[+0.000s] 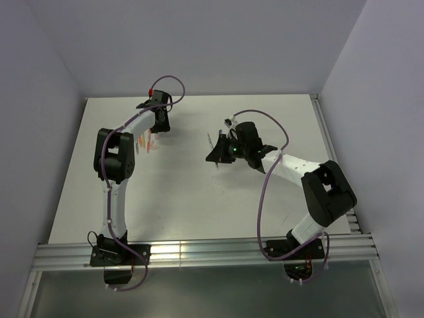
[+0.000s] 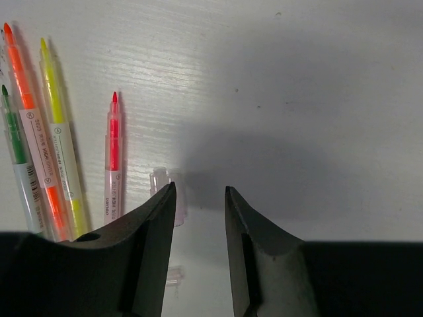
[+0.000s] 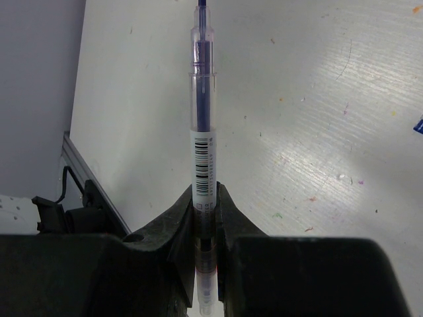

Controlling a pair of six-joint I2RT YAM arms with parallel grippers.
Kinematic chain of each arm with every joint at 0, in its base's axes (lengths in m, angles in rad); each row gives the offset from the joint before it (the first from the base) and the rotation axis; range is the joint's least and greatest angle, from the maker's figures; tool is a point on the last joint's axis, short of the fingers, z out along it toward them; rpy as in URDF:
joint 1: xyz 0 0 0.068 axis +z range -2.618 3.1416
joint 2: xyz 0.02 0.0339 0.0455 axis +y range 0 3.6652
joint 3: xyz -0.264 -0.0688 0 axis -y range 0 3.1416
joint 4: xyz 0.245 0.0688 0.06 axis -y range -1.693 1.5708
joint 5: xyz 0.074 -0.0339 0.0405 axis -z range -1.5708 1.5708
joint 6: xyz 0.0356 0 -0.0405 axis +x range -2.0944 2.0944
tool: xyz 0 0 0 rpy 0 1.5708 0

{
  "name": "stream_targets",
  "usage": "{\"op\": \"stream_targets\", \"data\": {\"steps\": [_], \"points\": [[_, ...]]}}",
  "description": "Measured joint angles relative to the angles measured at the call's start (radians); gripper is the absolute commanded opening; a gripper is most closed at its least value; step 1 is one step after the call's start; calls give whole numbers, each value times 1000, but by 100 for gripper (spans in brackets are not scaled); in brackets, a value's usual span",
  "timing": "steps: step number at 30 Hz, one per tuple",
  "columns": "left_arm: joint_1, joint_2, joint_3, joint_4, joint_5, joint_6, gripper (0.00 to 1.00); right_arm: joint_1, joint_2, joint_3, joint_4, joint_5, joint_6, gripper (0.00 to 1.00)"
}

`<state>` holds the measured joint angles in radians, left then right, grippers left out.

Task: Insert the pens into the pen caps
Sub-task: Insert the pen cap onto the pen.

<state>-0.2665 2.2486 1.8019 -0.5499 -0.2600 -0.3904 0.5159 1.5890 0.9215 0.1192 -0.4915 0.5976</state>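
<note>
Blue pen (image 3: 203,119) clenched in right end effector (image 3: 205,191) | left end effector (image 2: 200,188) released near clear cap (image 2: 159,178), seen only by wrist

Bench (image 2: 297,79) was white and matt, with a fine brushed grain; the right wrist view showed small coloured flecks on it. Rails (image 1: 199,250) along the bench's near edge were bare metal with a bright sheen. Pens (image 2: 114,158) on the bench had clear glossy plastic barrels and white printed labels. Blue pen (image 3: 203,132) was the same clear plastic; its barcode label looked like paper. Pen cap (image 2: 160,181) on the bench was translucent plastic, nearly colourless. Left fingers (image 2: 149,257) and right fingers (image 3: 175,244) were matt black plastic, faintly grainy.
</note>
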Motion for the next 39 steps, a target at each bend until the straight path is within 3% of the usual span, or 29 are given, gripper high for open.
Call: {"op": "stream_targets", "data": {"steps": [39], "points": [[12,0,-34,14,13,-23,38,0,24,0,0,-15,4,0]]}}
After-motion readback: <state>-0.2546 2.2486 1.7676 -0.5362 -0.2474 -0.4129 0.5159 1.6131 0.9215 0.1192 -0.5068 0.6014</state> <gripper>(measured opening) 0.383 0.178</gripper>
